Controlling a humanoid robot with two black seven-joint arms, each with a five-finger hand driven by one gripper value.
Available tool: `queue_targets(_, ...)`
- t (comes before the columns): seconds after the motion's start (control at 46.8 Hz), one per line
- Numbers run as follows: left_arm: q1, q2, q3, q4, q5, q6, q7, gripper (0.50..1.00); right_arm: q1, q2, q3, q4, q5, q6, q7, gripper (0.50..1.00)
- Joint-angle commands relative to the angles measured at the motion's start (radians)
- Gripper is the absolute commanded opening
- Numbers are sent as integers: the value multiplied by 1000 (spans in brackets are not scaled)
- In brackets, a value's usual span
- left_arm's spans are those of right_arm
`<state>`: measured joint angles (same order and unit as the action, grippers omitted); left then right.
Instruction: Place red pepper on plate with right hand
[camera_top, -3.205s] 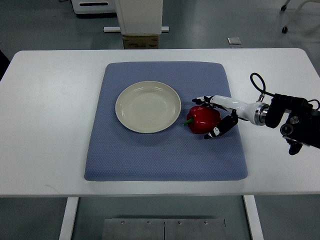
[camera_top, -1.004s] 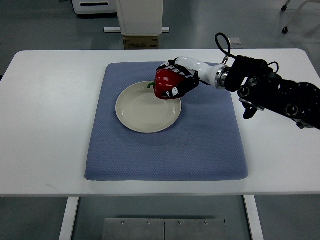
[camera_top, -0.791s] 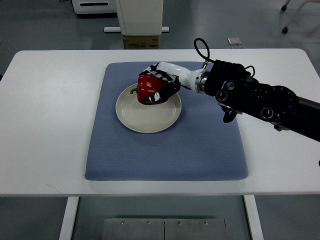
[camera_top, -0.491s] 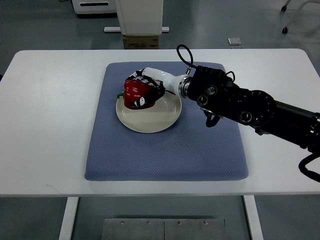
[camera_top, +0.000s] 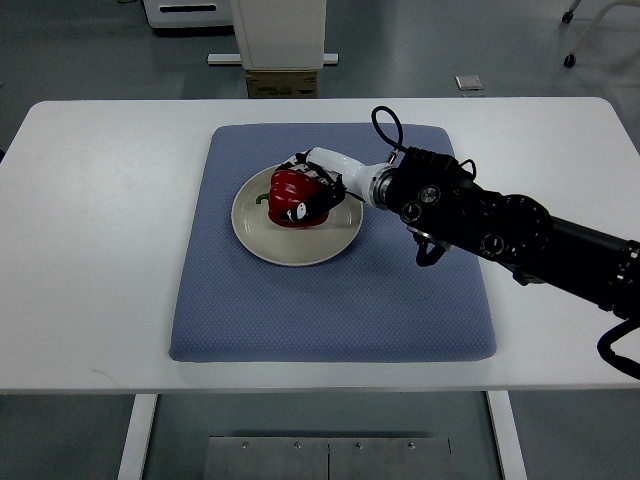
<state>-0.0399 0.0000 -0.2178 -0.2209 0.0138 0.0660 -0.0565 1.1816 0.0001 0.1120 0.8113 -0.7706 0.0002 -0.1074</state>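
On a white surface (camera_top: 100, 250) spread with a quilted blue-grey fabric mat (camera_top: 330, 310), the robot's black-and-white right hand (camera_top: 312, 192) clamps a glossy red bell pepper (camera_top: 298, 198) over the round cream ceramic plate (camera_top: 290, 243), green stem pointing left.

Blue mat (camera_top: 330, 300) on white table (camera_top: 110, 250); cardboard box (camera_top: 281, 82) on floor behind table.

The right hand (camera_top: 312, 190) wraps the red pepper (camera_top: 297, 199) over the plate (camera_top: 262, 238). The plate lies just beneath its fingers (camera_top: 303, 211). Open blue mat (camera_top: 330, 310) spreads beyond them.
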Motion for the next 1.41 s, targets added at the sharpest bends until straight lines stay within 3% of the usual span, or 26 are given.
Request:
queue_targets(0.0,0,0,0,0,0,0,0,1000,-11,0,0,-1,1,0,0,500)
queue_targets(0.406,0,0,0,0,0,0,0,1000,-23,0,1,-1,2,-5,5,508)
queue_targets(0.491,-2,0,0,0,0,0,0,1000,-23,0,1,-1,25,-34,6,779)
queue_targets(0.577,0,0,0,0,0,0,0,1000,-23,0,1,-1,43,-49,9,939)
queue_targets(0.62,0,0,0,0,0,0,0,1000,-23,0,1,0,45,-49,9,981)
queue_targets(1.239,0,0,0,0,0,0,0,1000,-13,0,152,0,120,-46,0,998)
queue_targets(1.389,0,0,0,0,0,0,0,1000,-25,-64,227,2,149,-46,0,995)
